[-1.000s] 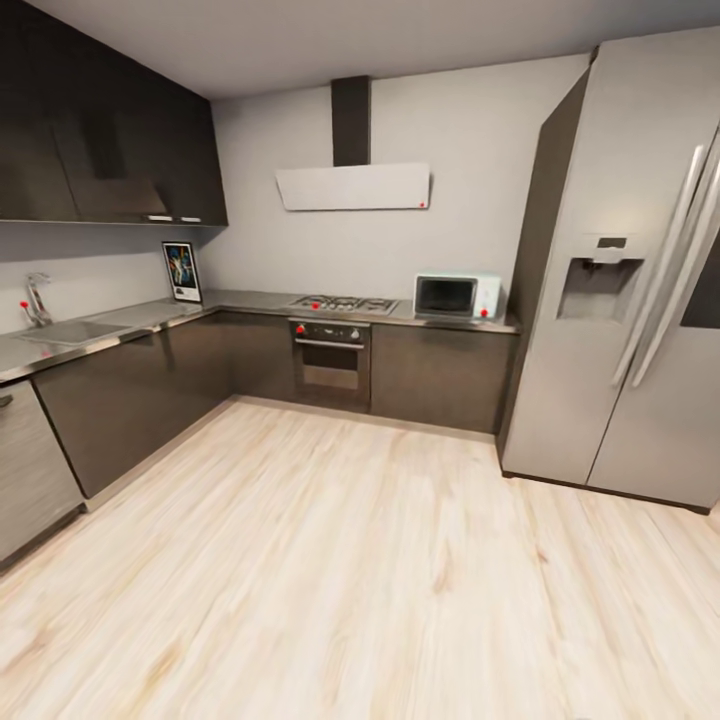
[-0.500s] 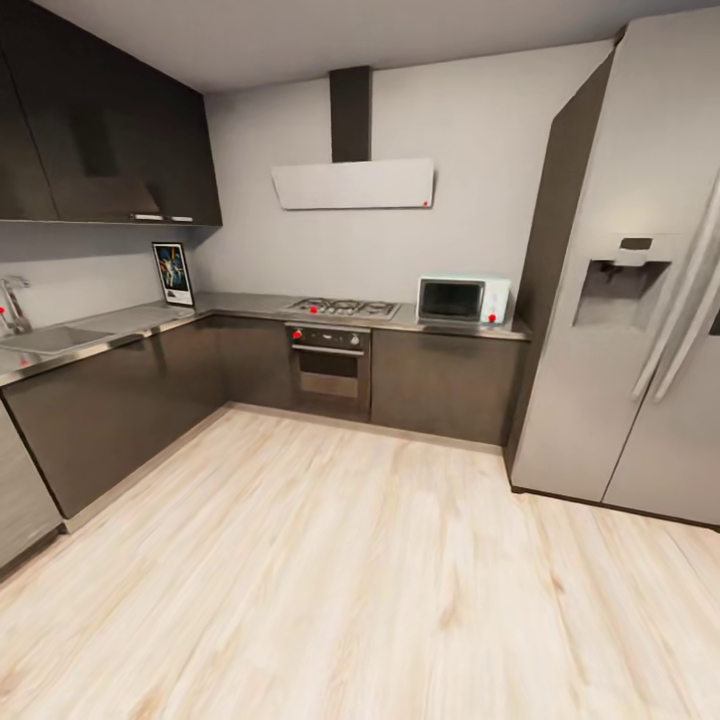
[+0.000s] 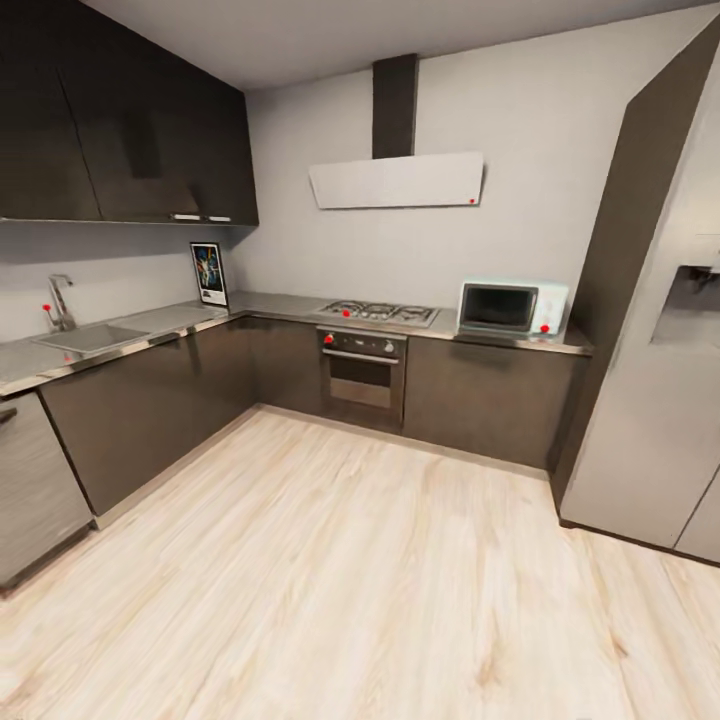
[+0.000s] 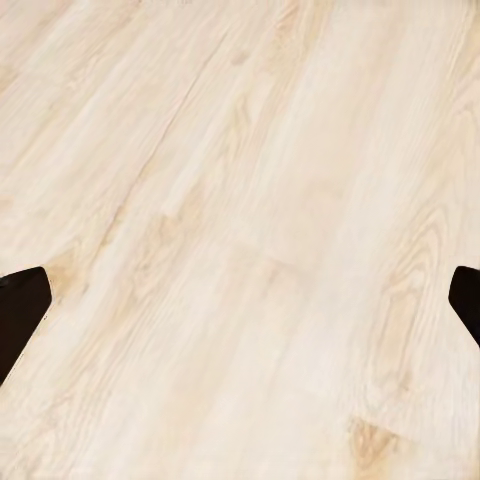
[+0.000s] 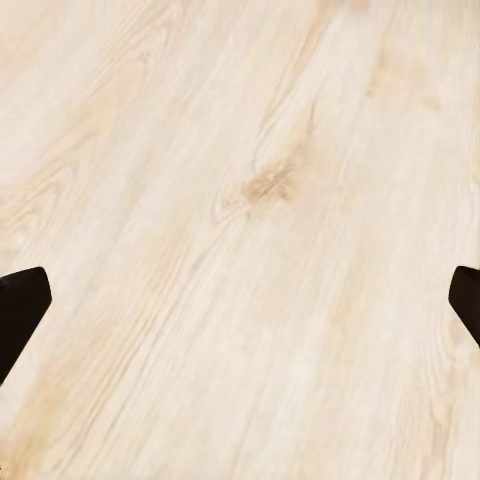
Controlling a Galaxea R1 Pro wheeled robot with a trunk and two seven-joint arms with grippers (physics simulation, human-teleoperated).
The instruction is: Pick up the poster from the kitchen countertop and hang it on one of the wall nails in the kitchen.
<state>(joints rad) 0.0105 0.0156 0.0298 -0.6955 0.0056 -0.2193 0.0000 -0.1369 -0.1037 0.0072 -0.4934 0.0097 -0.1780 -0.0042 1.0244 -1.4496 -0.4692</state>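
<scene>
The poster [image 3: 209, 274] stands upright on the kitchen countertop [image 3: 270, 303], in the corner left of the hob [image 3: 379, 312] and right of the sink [image 3: 88, 338]. A microwave [image 3: 512, 308] sits right of the hob, beside the fridge [image 3: 660, 330]. Bare wooden floor [image 3: 350, 570] lies before the cabinets. Left gripper [image 4: 240, 300] and right gripper [image 5: 240, 300] hang over floorboards, jaws spread wide, empty.

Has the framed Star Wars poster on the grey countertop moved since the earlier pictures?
No. The poster stands in the same corner of the grey countertop, under the dark wall cabinets; the camera moved.
</scene>
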